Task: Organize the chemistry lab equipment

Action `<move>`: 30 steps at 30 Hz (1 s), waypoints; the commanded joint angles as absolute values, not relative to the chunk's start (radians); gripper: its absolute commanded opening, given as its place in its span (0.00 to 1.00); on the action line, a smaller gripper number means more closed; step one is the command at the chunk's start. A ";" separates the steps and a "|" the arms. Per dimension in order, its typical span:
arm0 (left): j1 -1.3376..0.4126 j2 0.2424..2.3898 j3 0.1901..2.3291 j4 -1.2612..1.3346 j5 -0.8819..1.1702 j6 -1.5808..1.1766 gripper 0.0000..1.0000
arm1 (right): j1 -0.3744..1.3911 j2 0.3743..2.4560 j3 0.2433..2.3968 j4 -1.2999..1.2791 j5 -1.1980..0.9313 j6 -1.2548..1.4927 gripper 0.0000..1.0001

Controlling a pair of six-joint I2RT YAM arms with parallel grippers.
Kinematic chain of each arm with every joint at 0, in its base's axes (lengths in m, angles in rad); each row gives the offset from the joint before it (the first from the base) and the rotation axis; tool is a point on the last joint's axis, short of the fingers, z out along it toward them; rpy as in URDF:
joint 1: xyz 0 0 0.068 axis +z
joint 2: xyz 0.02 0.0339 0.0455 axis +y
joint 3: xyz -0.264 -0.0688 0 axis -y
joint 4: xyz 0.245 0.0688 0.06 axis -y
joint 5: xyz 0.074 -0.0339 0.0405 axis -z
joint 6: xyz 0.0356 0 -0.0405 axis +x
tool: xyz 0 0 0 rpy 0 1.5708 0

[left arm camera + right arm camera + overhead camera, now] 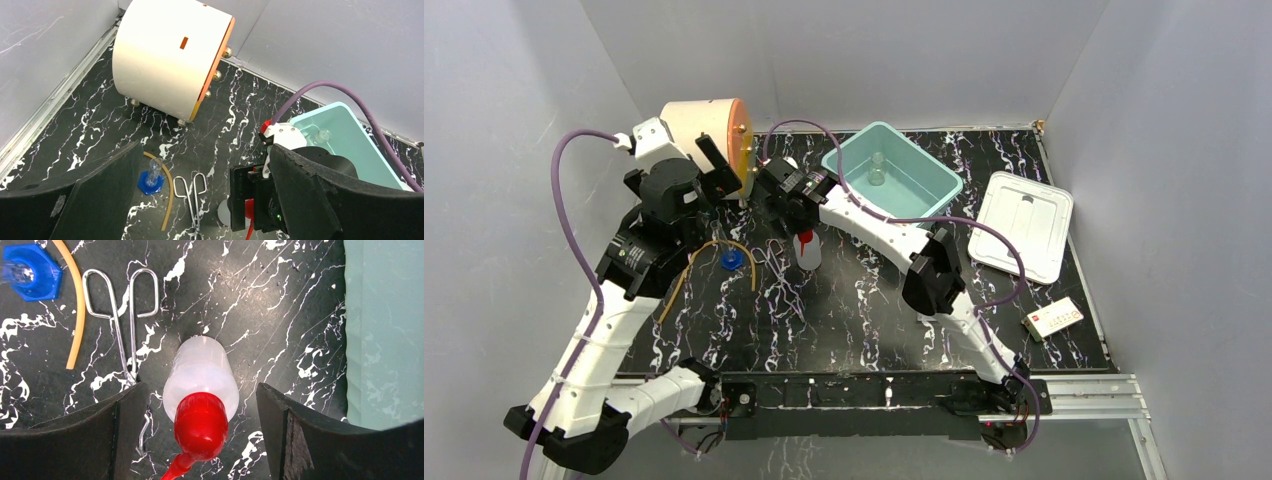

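Right gripper point(200, 405): jaws spread wide, straddling the upright white squeeze bottle point(200, 375), gaps on both sides | wire tongs point(122, 315), yellowish tubing point(75, 305) and blue ring point(32, 272) to its left | teal bin point(385, 330) to its right | left gripper point(202, 160): spread wide, empty.

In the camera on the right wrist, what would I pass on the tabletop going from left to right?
A blue hexagonal base, yellowish tubing, metal tongs, white squeeze bottle with red cap, teal bin.

Squeeze bottle point(200, 380) right of tongs point(129, 365) (tubing point(80, 310) further left), bin point(385, 330) at far right
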State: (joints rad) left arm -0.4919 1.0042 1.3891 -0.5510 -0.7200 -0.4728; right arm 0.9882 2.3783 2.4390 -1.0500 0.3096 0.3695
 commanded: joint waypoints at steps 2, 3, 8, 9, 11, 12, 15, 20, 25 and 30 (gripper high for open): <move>-0.485 0.983 1.375 -0.555 -0.724 -0.487 0.98 | 0.994 2.320 2.410 -1.079 0.339 0.398 0.92; -0.485 0.982 1.373 -0.555 -0.721 -0.490 0.98 | 0.997 2.311 2.388 -1.063 0.336 0.395 0.93; -0.485 0.993 1.370 -0.557 -0.711 -0.492 0.98 | 0.999 2.280 2.301 -1.007 0.285 0.392 0.94; -0.485 0.995 1.370 -0.557 -0.709 -0.490 0.98 | 0.999 2.284 2.303 -1.012 0.282 0.395 0.93; -0.486 0.997 1.371 -0.556 -0.707 -0.488 0.98 | 0.999 2.297 2.318 -1.029 0.280 0.401 0.88; -0.485 0.998 1.371 -0.556 -0.707 -0.486 0.98 | 0.999 2.301 2.328 -1.036 0.276 0.402 0.85; -0.485 1.000 1.366 -0.557 -0.704 -0.485 0.98 | 0.999 2.298 2.334 -1.021 0.269 0.403 0.73; -0.485 1.002 1.358 -0.555 -0.698 -0.488 0.98 | 0.998 2.262 2.310 -0.961 0.290 0.383 0.63; -0.485 1.007 1.360 -0.554 -0.695 -0.484 0.98 | 0.999 2.231 2.305 -0.925 0.311 0.348 0.57; -0.485 1.016 1.366 -0.550 -0.691 -0.479 0.98 | 0.993 2.190 2.383 -0.933 0.359 0.278 0.56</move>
